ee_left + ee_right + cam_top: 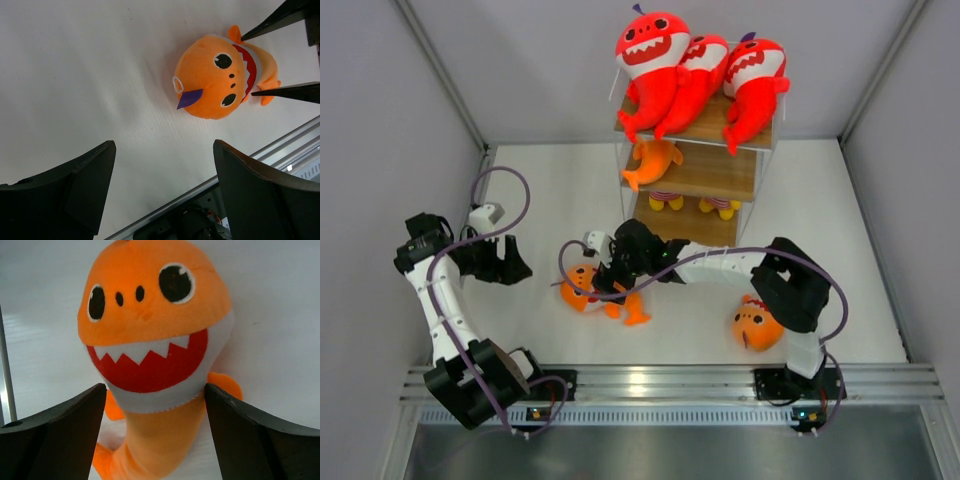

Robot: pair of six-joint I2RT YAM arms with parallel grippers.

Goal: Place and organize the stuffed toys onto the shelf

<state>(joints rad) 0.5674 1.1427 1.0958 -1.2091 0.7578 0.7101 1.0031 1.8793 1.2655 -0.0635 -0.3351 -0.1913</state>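
Three red sharks [692,70] sit on the top board of the shelf [725,172]. One orange fish [653,160] lies on the middle board. A second orange fish [582,287] lies on the table in front of the shelf. My right gripper [607,283] is open with its jaws on either side of this fish's body [150,330], [155,390]. The same fish shows in the left wrist view [217,82]. A third orange fish [757,327] lies near the right arm's base. My left gripper [520,268], [164,150] is open and empty, left of the second fish.
Two small toys with yellow feet [667,201] stand on the shelf's lowest board. A metal rail [650,382] runs along the near table edge. Grey walls close in the left, right and back sides.
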